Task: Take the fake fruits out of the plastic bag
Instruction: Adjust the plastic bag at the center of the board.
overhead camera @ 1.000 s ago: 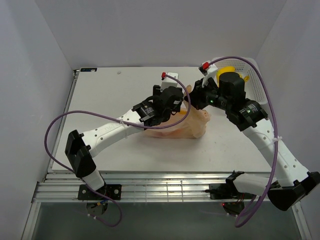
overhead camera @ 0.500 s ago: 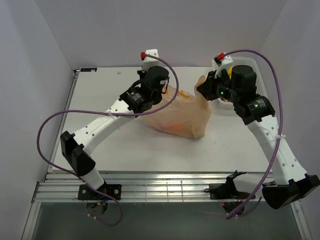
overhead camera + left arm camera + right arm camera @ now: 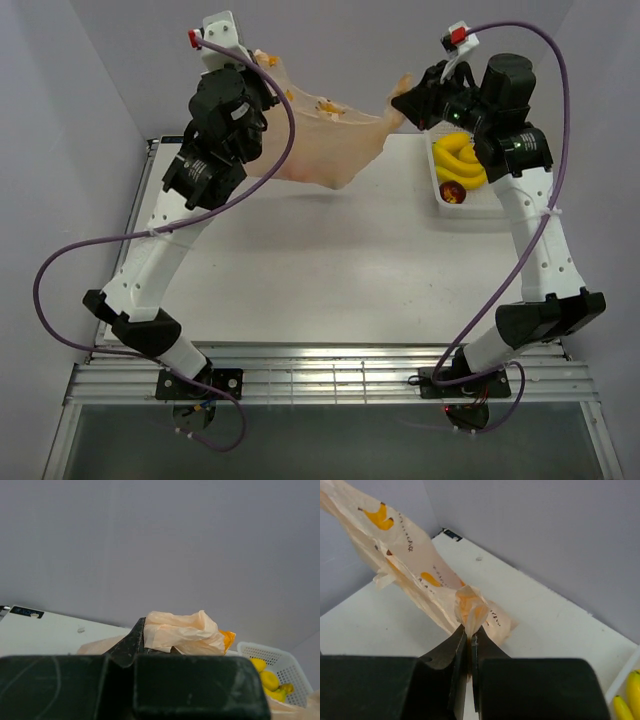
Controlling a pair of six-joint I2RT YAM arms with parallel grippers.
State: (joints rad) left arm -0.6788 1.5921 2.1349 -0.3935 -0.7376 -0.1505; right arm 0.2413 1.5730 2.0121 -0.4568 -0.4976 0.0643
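Observation:
The plastic bag (image 3: 325, 140), thin pale peach with yellow banana prints, hangs stretched in the air above the far side of the table. My left gripper (image 3: 262, 62) is raised high at the back left, shut on a bunched end of the plastic bag (image 3: 180, 632). My right gripper (image 3: 405, 100) is raised at the back right, and in the right wrist view it (image 3: 470, 636) is shut on a twisted bit of the plastic bag (image 3: 470, 607). Some fake fruits are in a white basket; none lies on the table, and I cannot tell whether the bag holds any.
A white lattice basket (image 3: 497, 207) stands at the back right of the table, under the right arm. It holds a yellow banana bunch (image 3: 462, 160) and a small dark red fruit (image 3: 450, 192). Grey walls close in on the left, the back and the right.
Both arms have risen high and moved apart, lifting the bag off the table and stretching it between them. The left gripper closed on the bag's end.

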